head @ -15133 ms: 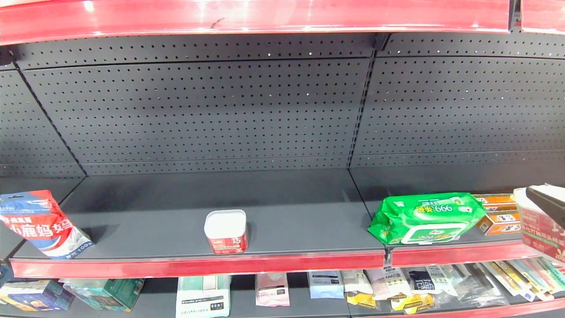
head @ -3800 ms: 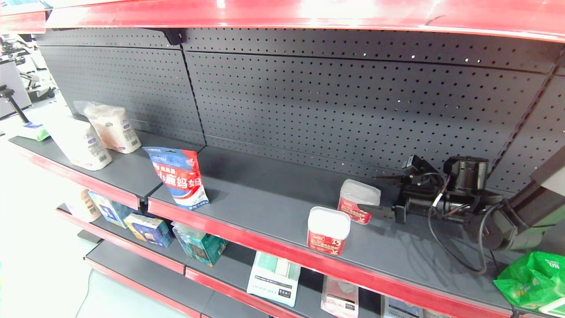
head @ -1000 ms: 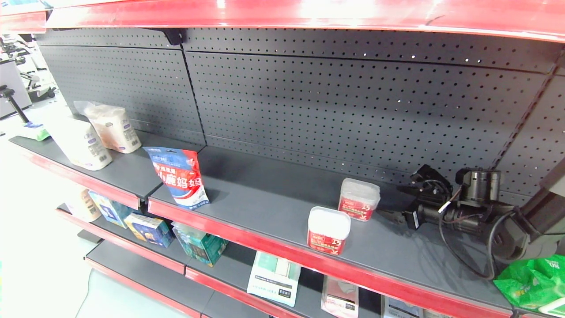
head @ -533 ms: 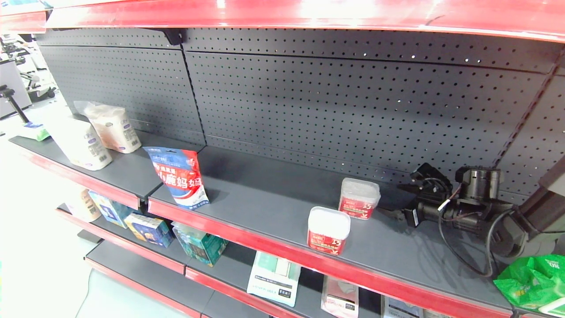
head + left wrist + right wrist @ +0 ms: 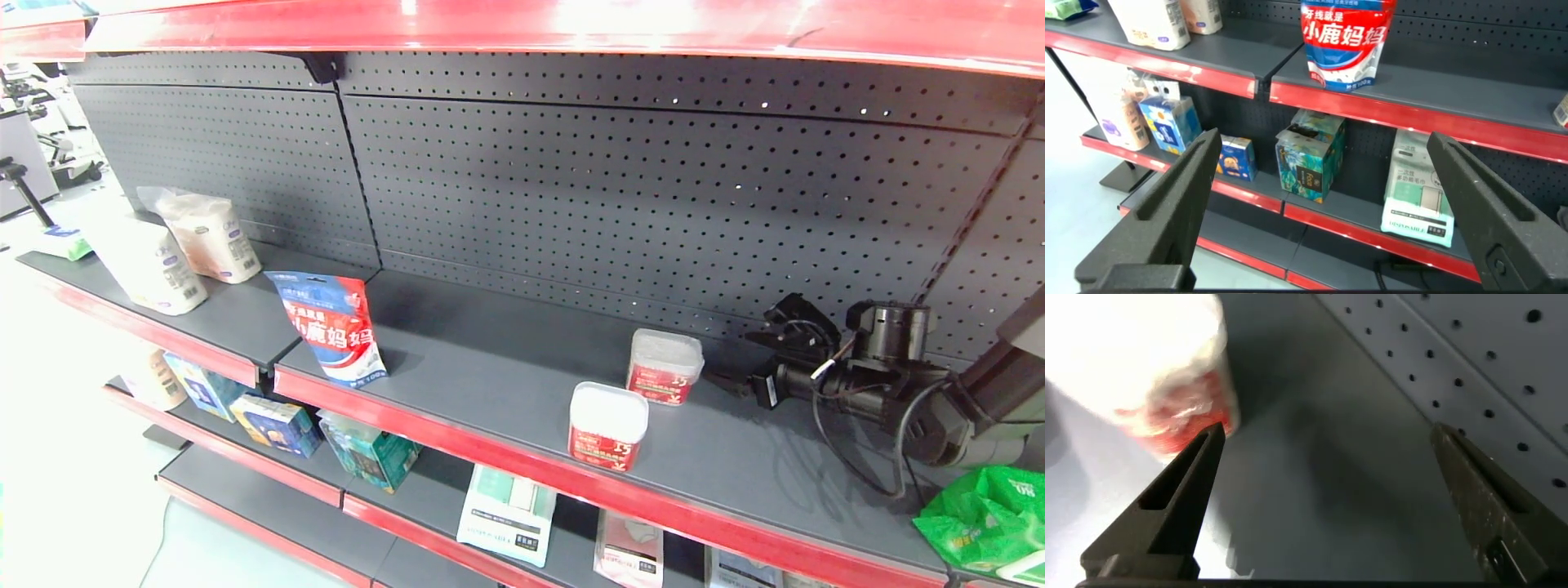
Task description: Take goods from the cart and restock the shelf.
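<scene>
flanking rear tub (image 5: 664, 378): front tub (image 5: 608, 425), gripper (image 5: 1324, 431)

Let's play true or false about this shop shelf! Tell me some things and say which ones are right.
1. A front tub and a rear tub stand on the shelf. True.
2. The right gripper is holding the rear tub. False: it is open and empty, beside that tub.
3. The blue-and-red pouch stands upright. True.
4. The green pack lies between the tubs. False: it lies far to the right, past the right arm.
</scene>
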